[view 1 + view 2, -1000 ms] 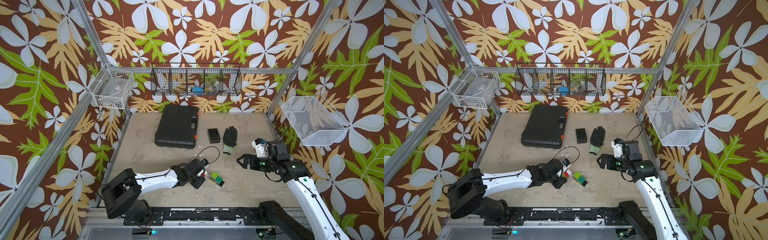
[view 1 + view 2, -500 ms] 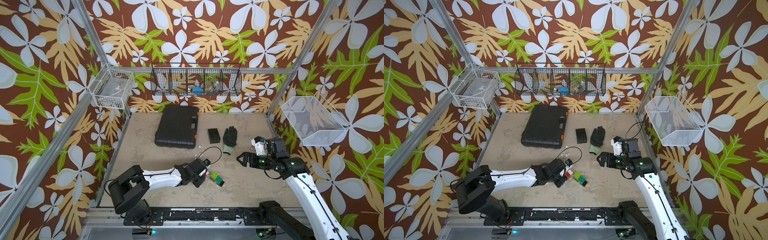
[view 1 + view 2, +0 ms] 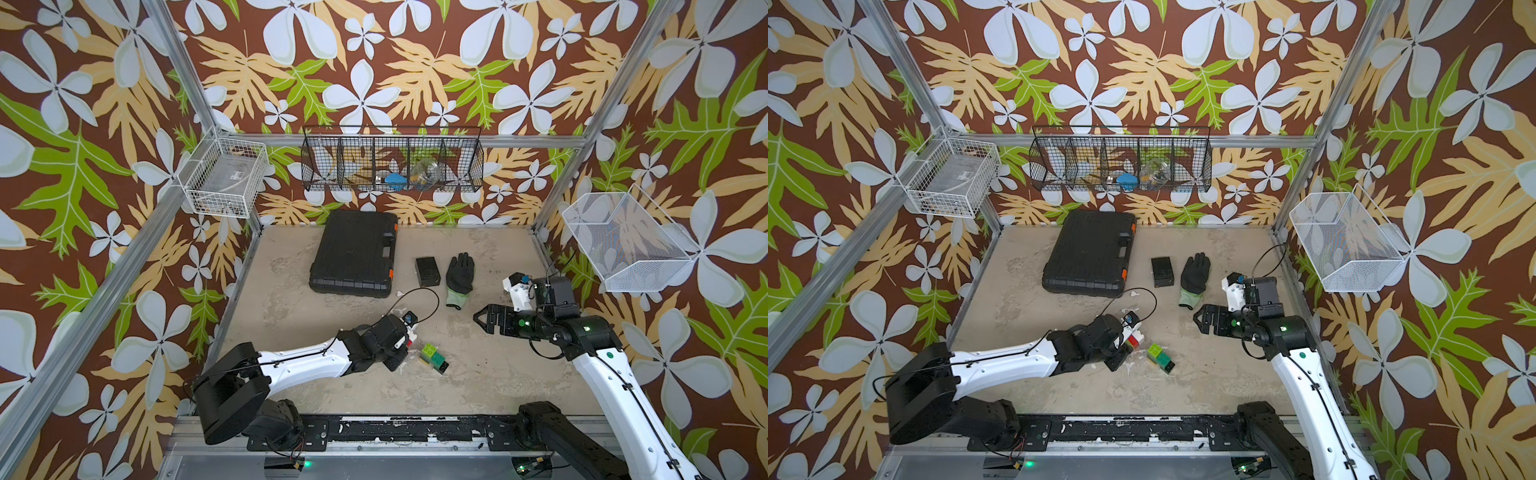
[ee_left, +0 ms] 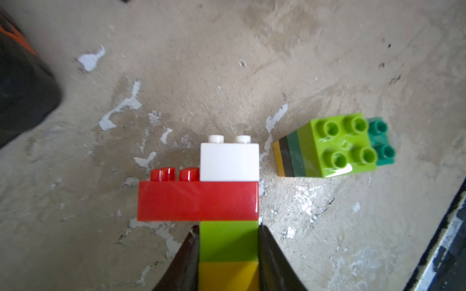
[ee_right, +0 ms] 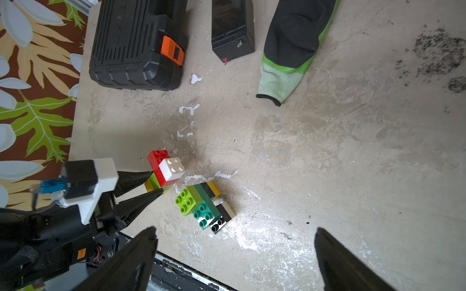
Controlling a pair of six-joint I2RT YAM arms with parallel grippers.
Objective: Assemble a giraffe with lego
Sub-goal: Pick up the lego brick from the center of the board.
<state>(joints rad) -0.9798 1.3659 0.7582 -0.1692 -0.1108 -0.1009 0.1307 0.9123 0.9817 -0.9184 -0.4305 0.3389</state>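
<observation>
Left pincer (image 4: pixel 228 228), half-spread a second ago, now clenches the lime-and-yellow neck (image 4: pixel 229 254) with its red-and-white head (image 4: pixel 199 201), low at the bench's (image 3: pixel 478 374) near middle; the green body-and-legs block (image 5: pixel 201 204) lies just right of it; right pincer (image 5: pixel 235 229) spread wide, empty, farther right.

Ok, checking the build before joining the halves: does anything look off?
The black-and-white leg sticks out past the end of the dark green body brick, black studs exposed, so it looks misaligned.
</observation>
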